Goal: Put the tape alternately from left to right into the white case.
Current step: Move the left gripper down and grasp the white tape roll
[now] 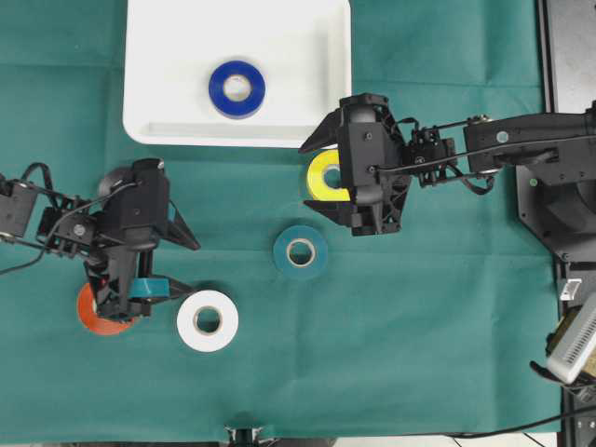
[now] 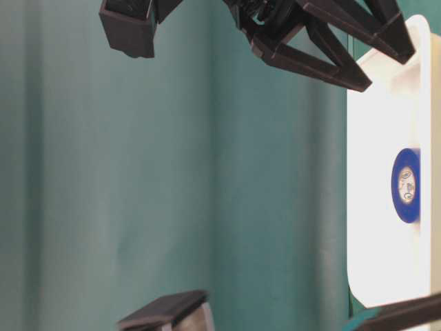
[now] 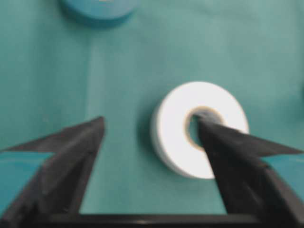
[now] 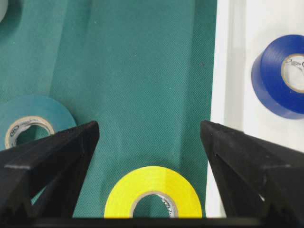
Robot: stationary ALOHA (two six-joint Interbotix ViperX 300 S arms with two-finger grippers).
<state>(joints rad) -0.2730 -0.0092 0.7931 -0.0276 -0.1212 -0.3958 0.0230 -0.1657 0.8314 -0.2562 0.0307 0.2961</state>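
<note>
The white case lies at the back of the green cloth with the blue tape flat inside it. In front of the case's near rim lies the yellow tape, with my right gripper open above it and the roll low between the fingers. The teal tape sits mid-table. My left gripper is open beside the white tape. In the left wrist view one fingertip overlaps the white tape's core. The red tape is partly hidden under the left arm.
The table-level view shows the white case with the blue tape in it and the right gripper's fingers hanging above the rim. Rack gear stands along the table's right edge. Bare green cloth lies at front right.
</note>
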